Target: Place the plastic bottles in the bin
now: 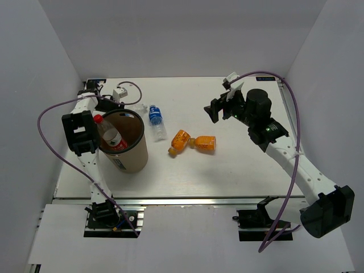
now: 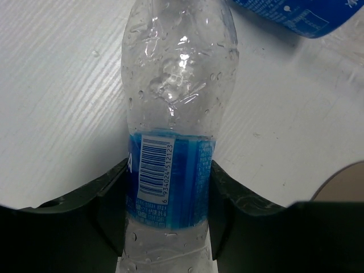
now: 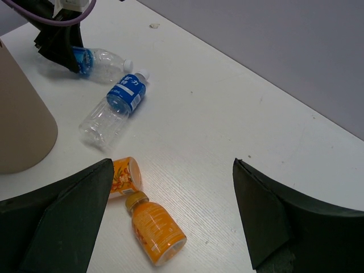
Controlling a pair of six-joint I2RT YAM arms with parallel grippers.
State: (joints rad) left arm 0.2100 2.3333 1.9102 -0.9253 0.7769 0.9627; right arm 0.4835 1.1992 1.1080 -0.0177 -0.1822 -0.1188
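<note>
My left gripper (image 2: 169,170) is shut on a clear bottle with a blue label (image 2: 176,85), held low at the table's back left (image 1: 138,107). A second blue-labelled bottle (image 1: 156,120) lies just right of it. A red-capped bottle (image 1: 111,135) stands tilted inside the tan bin (image 1: 133,156). Two orange bottles (image 1: 180,141) (image 1: 205,143) lie together mid-table. My right gripper (image 1: 219,111) is open and empty, raised to their back right. The right wrist view shows both orange bottles (image 3: 156,230) (image 3: 125,176) below its jaws.
The bin's wall (image 3: 23,114) stands front left of the loose bottles. Purple cables loop around both arms. White walls enclose the table on three sides.
</note>
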